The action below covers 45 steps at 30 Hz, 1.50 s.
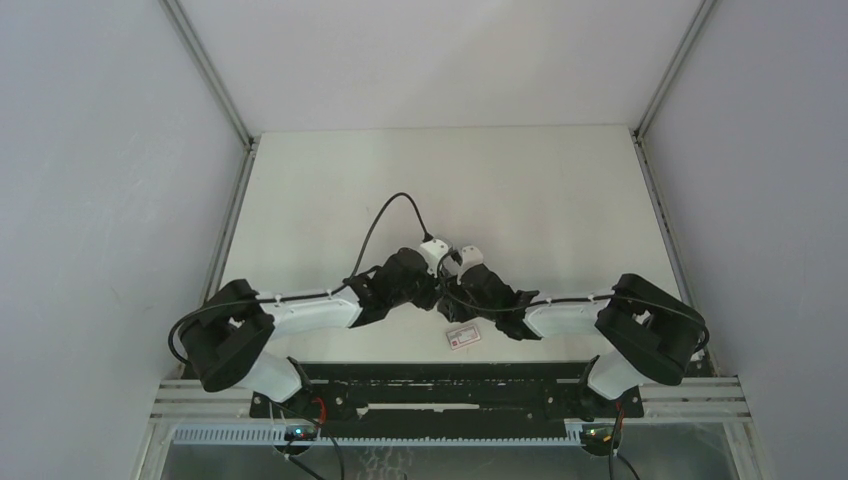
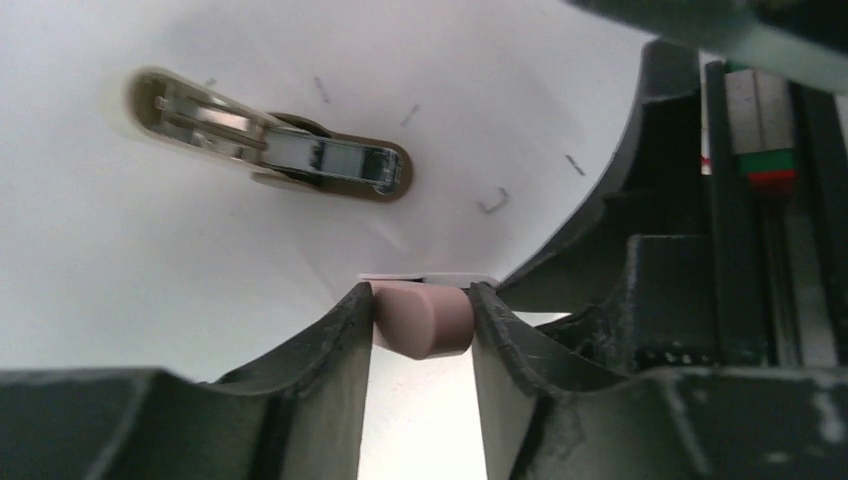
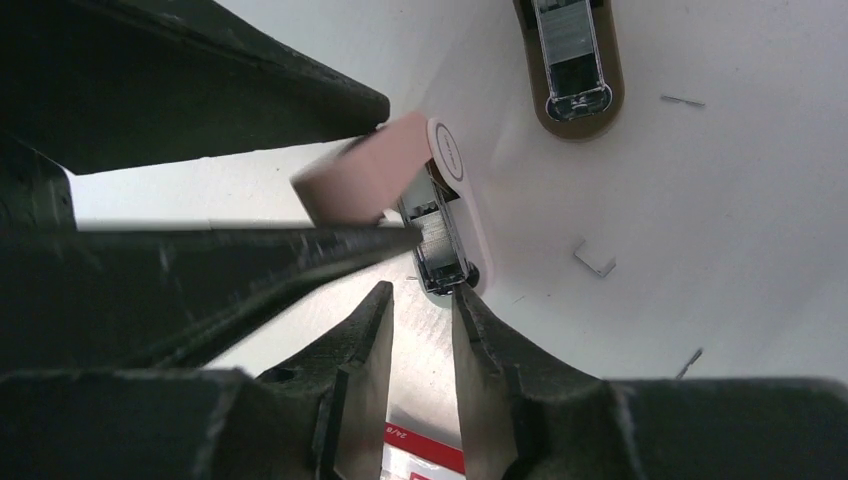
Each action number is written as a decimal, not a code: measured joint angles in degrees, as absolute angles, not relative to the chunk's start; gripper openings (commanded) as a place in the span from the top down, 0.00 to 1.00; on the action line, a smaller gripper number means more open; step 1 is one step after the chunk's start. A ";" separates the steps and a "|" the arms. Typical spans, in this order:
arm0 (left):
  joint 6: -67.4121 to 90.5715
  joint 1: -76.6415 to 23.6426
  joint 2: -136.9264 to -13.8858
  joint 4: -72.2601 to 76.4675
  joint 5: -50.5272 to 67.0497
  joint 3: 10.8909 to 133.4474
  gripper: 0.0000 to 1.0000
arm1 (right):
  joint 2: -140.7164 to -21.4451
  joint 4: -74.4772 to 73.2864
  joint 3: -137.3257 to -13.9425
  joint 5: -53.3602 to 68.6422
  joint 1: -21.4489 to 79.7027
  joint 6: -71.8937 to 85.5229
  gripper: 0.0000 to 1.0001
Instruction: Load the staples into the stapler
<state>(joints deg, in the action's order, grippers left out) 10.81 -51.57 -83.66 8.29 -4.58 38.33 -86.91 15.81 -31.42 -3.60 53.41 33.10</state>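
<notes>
My left gripper [image 2: 420, 292] is shut on the pink rounded end of the stapler [image 2: 425, 320] and holds it above the white table. In the right wrist view the stapler [image 3: 365, 175] is tilted, with its pink top lifted and its metal channel [image 3: 438, 240] exposed. My right gripper [image 3: 420, 298] is opening, with no staples between its fingers. In the top view both grippers meet at the table's middle and hide the stapler.
A tan-rimmed oval piece with a metal tray [image 2: 270, 150] lies on the table beyond the grippers; it also shows in the right wrist view [image 3: 572, 60]. Loose staples [image 2: 492, 200] are scattered around. A white-and-red labelled box [image 1: 461, 337] lies near the front edge.
</notes>
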 measured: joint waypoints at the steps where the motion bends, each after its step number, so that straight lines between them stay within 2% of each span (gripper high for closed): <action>1: 11.55 -52.27 -83.79 8.10 -4.58 38.44 0.48 | -86.83 17.04 -30.76 -3.60 53.43 32.73 0.70; 11: 16.03 -53.67 -83.15 5.43 -5.23 38.48 0.24 | -83.11 16.38 -27.38 -3.68 53.45 28.08 0.59; 15: 16.56 -53.67 -79.53 4.80 -3.84 38.48 0.20 | -76.38 13.19 -26.04 -2.94 53.45 25.87 0.54; 20: 16.10 -52.12 -77.14 6.37 1.69 38.48 0.22 | -64.93 9.04 -24.05 -2.48 52.88 24.32 0.49; 27: 15.42 -45.19 -85.41 9.91 14.61 40.91 0.25 | -52.71 6.26 -20.67 0.30 47.77 24.34 0.46; 36: 15.42 -42.15 -93.47 12.95 23.24 43.13 0.26 | -47.88 3.40 -19.00 3.16 44.64 24.38 0.46; 45: 15.38 -41.80 -93.73 14.24 24.86 41.98 0.27 | -47.13 3.11 -18.44 4.36 44.21 24.40 0.46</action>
<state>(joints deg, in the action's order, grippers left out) 15.38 -41.80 -93.73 14.24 24.86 41.98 -47.13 3.11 -18.44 4.36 44.21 24.40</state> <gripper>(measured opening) 0.737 0.538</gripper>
